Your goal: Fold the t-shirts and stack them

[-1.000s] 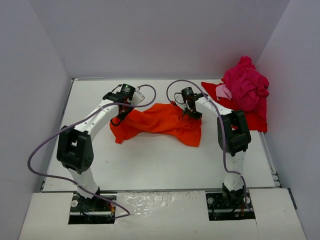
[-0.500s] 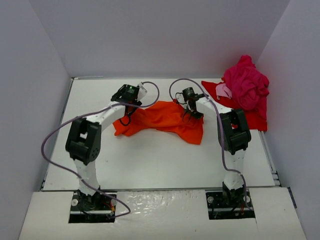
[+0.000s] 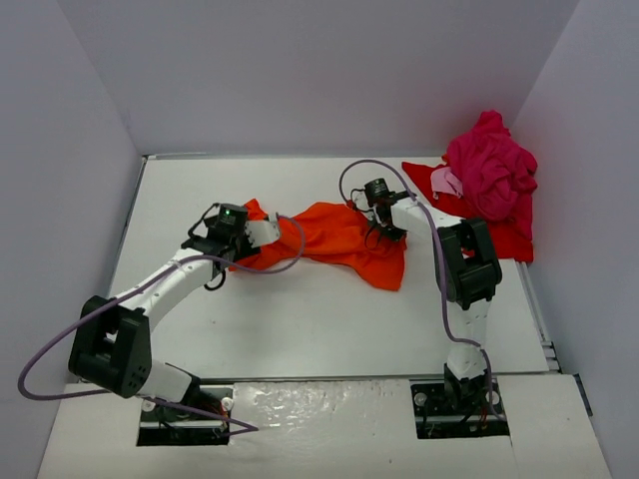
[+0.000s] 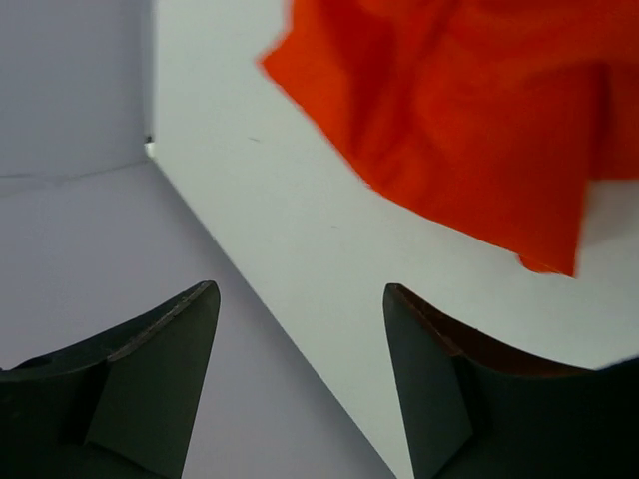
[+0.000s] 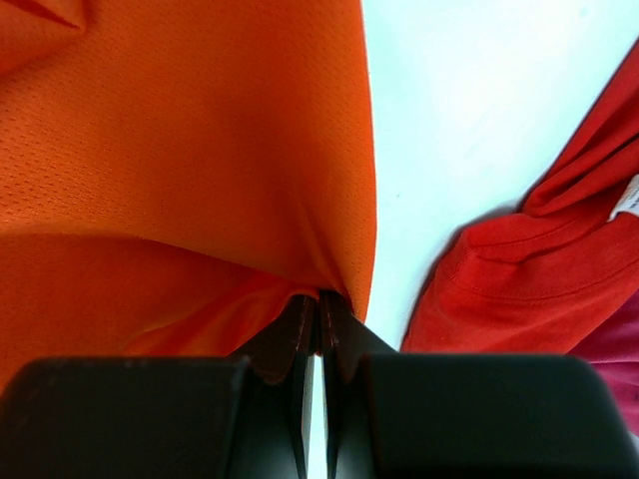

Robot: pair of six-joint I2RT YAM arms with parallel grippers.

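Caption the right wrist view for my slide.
Right tool pinches the orange t-shirt by its edge, red t-shirt alongside on the table.

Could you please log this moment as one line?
left tool: open, empty | right tool: shut on orange shirt | fold: not done

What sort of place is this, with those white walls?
Likely a robot test booth: a white table boxed in by plain walls, left arm and right arm bolted at its near edge, an orange-red t-shirt lying on it.
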